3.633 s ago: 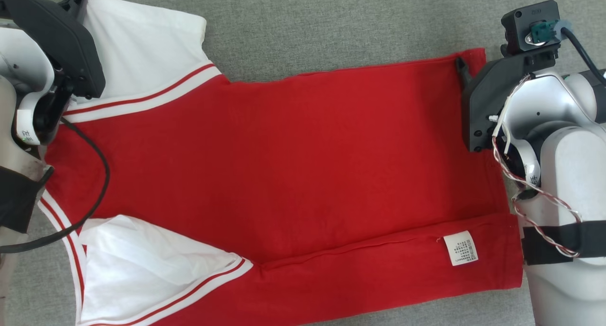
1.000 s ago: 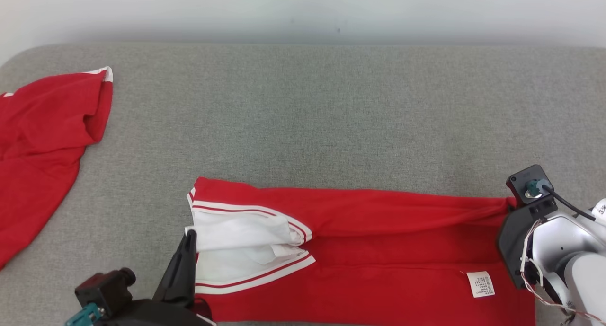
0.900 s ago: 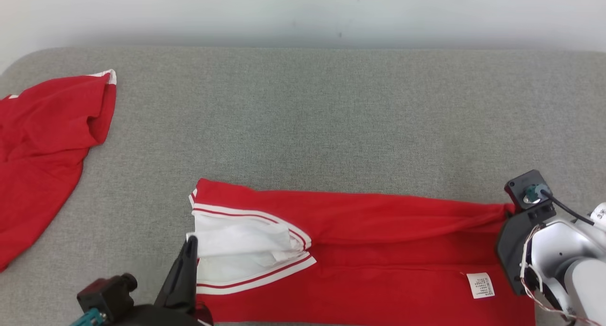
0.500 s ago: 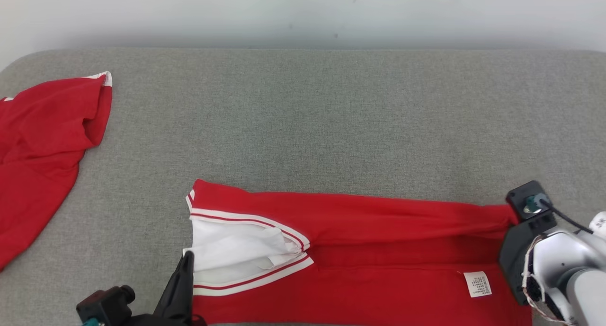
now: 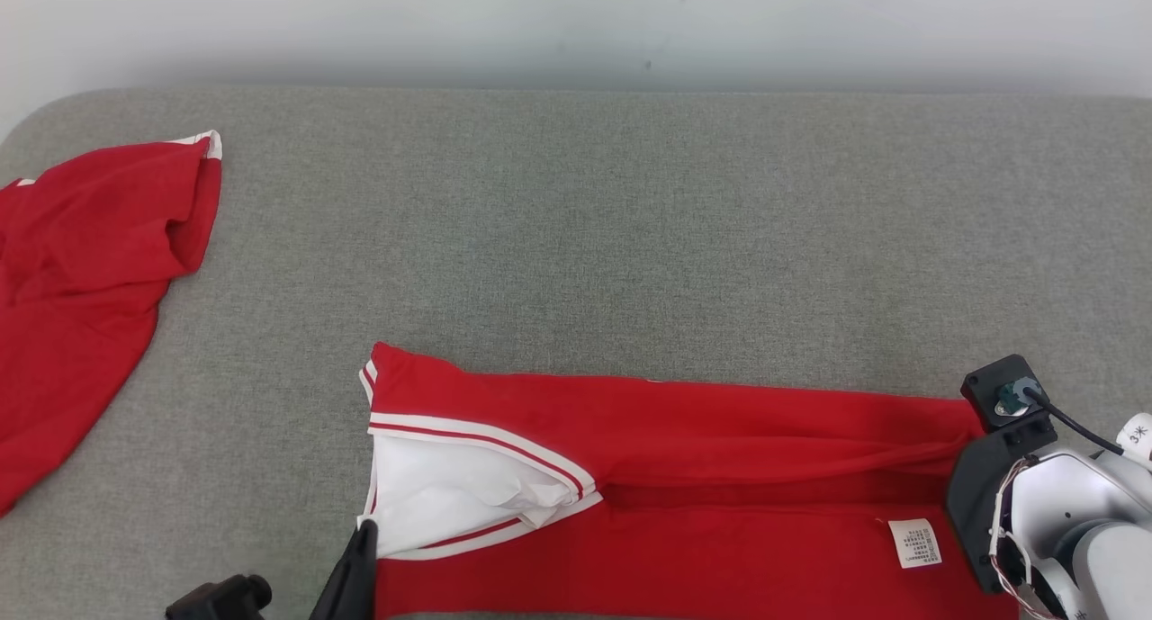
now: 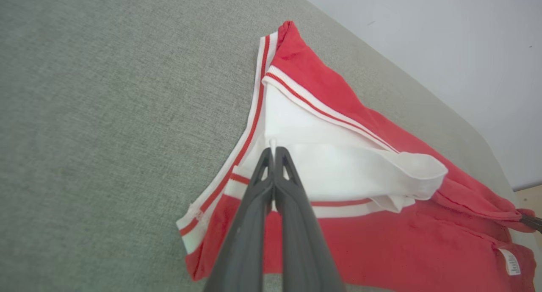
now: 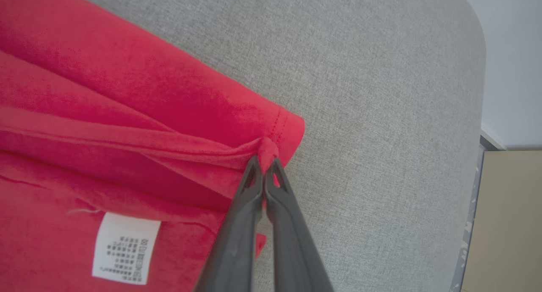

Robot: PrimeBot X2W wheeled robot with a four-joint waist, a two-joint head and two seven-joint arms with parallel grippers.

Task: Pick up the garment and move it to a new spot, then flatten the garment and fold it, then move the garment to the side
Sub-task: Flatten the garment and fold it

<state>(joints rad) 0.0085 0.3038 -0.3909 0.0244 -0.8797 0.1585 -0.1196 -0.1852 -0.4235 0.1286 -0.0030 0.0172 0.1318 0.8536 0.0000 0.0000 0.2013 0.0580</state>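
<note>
Because your left gripper (image 6: pixel 272 154) pinches the garment's (image 5: pixel 720 440) white sleeve (image 6: pixel 338 169) and your right gripper (image 7: pixel 263 165) its hem (image 7: pixel 281 129), the fold lies taut.

- Soft, even light fills my head view; the grey upholstery (image 5: pixel 630 224) shows no glare.
- Thin shadows sit in the garment's (image 5: pixel 720 440) folds.
- My wrist views curve at the edges.
- My left gripper (image 6: pixel 273 151) blurs toward the lens.
</note>
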